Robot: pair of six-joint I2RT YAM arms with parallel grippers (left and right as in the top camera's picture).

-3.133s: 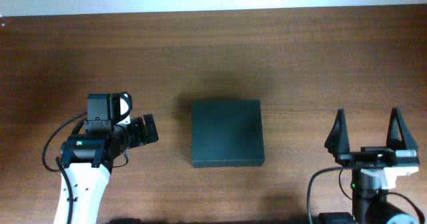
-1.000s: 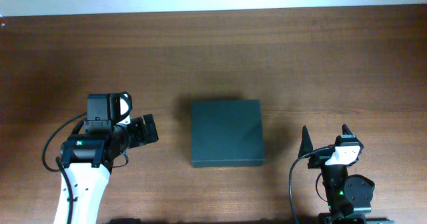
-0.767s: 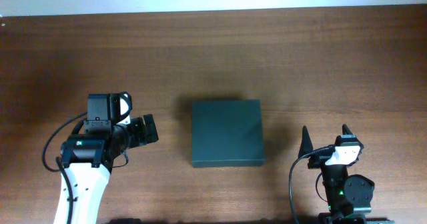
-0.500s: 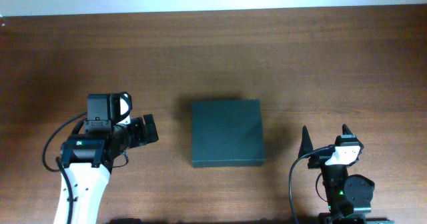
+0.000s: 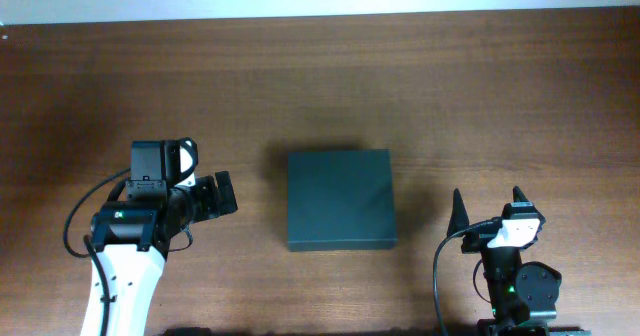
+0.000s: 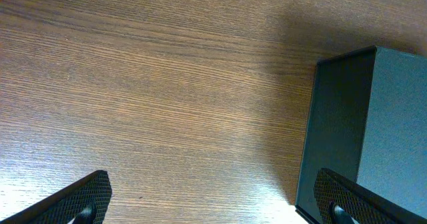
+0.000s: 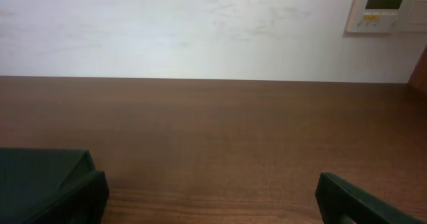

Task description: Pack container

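Observation:
The container is a dark green-black matte box, lying shut in the middle of the table. Its side wall shows at the right of the left wrist view, and a corner shows at the lower left of the right wrist view. My left gripper is open and empty, a short way left of the container, pointing mostly down at the table; its fingertips frame bare wood in the left wrist view. My right gripper is open and empty near the front edge, right of the container; its fingertips also show in the right wrist view.
The brown wooden table has a white wall behind it. A wall thermostat shows at the upper right of the right wrist view.
The right arm came down and shifted left within the last three seconds. Over the last second nothing has moved.

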